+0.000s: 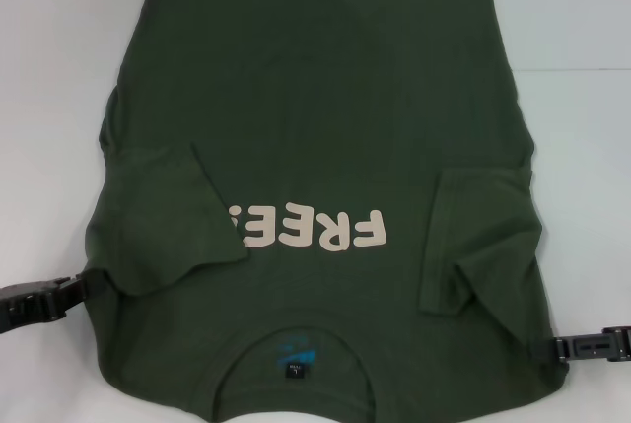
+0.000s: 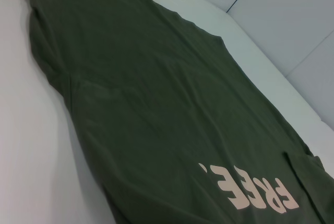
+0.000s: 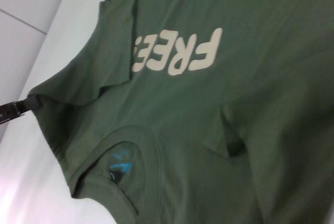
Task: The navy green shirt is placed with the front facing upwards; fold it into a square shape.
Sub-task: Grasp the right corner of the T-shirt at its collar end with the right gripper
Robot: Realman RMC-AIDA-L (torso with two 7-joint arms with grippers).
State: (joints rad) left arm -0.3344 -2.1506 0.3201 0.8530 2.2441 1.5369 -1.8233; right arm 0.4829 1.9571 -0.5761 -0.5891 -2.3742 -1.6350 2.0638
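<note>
Both sleeves folded in, side fold in hand.

Navy green shirt flat on the white desk, front up, collar nearest the robot, cream "FREE!" lettering between the two claws. Left claw touching the shirt's shoulder edge just inward of it, right claw likewise at the opposite shoulder edge. Left claw is closed on cloth; cannot tell whether the right claw is open or closed on cloth. Left sleeve and right sleeve already turned onto the body. Next, likely: pinching both shoulder edges firmly and carrying them away from the collar toward the far hem, keeping both sides level.
</note>
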